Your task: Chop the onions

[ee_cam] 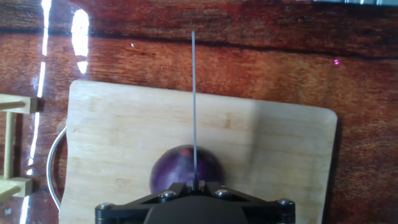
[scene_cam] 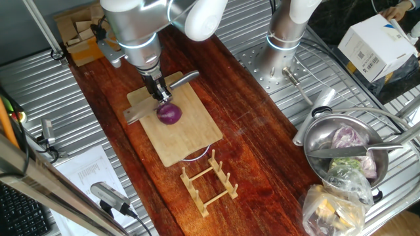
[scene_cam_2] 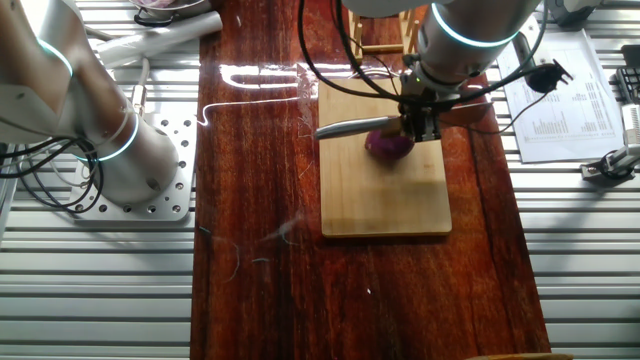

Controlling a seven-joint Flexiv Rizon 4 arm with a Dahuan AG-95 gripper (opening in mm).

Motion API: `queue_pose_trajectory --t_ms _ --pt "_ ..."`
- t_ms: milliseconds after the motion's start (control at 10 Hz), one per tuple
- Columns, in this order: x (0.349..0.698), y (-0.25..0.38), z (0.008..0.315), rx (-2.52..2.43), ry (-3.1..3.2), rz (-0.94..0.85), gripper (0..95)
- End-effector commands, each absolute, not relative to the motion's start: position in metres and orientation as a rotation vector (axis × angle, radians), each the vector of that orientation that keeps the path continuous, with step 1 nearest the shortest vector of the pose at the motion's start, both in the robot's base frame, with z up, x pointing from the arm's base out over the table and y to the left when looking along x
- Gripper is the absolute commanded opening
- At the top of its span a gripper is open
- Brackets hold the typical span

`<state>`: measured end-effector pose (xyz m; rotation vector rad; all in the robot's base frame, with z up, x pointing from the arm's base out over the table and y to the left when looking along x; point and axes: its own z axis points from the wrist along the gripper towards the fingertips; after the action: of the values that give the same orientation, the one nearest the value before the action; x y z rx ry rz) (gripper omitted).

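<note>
One small red onion (scene_cam: 170, 115) (scene_cam_2: 388, 147) (ee_cam: 180, 169) lies near the middle of the bamboo board (scene_cam: 190, 141) (scene_cam_2: 385, 200) (ee_cam: 124, 124). My gripper (scene_cam: 160, 96) (scene_cam_2: 418, 122) (ee_cam: 194, 185) hangs right over it, shut on a knife (scene_cam: 139, 114) (scene_cam_2: 345, 128). The blade lies level across the onion's top. In the hand view the blade shows edge-on as a thin line (ee_cam: 193, 99) running over the onion's middle. I cannot tell whether the edge is touching the skin or has cut into it.
A wooden rack (scene_cam: 209, 180) stands just off the board's near end. A metal bowl (scene_cam: 315, 141) with vegetables and a plastic bag (scene_cam: 335, 206) sit to the right. A second arm's base (scene_cam: 285, 39) (scene_cam_2: 110, 140), a white box (scene_cam: 377, 42) and papers (scene_cam_2: 560, 100) ring the wooden tabletop.
</note>
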<state>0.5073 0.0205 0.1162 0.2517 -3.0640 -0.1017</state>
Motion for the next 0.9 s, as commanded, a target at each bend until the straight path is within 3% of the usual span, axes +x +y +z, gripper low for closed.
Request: queue_pose_trajectory --t_ms 100,900 --pt "0.507 0.020 0.117 0.251 -3.060 -0.102 0.0" --pt "0.502 0.022 0.136 0.169 -3.060 -0.135 0.0"
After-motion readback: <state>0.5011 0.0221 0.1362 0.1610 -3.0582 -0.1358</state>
